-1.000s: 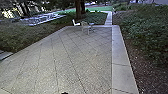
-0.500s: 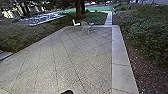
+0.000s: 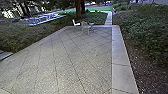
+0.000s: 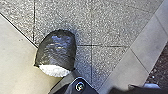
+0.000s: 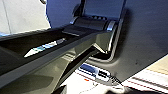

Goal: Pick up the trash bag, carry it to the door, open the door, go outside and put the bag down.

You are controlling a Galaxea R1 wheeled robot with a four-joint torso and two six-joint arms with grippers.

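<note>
Jaws, left: how far apart they stand, and whether they have hold of anything, I cannot tell; the left wrist view has the trash bag (image 4: 57, 51) close by them.
Jaws, right: spread or closed, laden or not, I cannot tell; the robot's own jointed bar (image 5: 80, 41) runs across that wrist view.
Trash bag: black plastic, slightly shiny, white at one end (image 4: 55, 71), over the seam where smooth concrete (image 4: 16, 60) meets speckled paving (image 4: 107, 27).
Bag's support: hanging or resting on the ground, I cannot tell; a soft shadow lies beside it on the paving.
Grey housing with round badge (image 4: 79, 86): just beside the bag's white end; contact uncertain. Such nearness would suit an arm lowering the bag or letting it go.
Bag's placing: over hard, flat ground, away from the dark soil (image 4: 160, 70), presumably so that it can sit steadily and stay clean.
Patio: outdoors, bounded by a pale concrete border (image 3: 123, 62), with shrubs (image 3: 146, 32) beyond. Being out here suggests the door is dealt with and the putting down is the step in hand.
Chairs: one white (image 3: 75, 23), one light-framed (image 3: 85, 27), at the patio's far edge, probably set there for sitting under the tree (image 3: 80, 10).
Risk: a thin bag could slump or catch at release.
</note>
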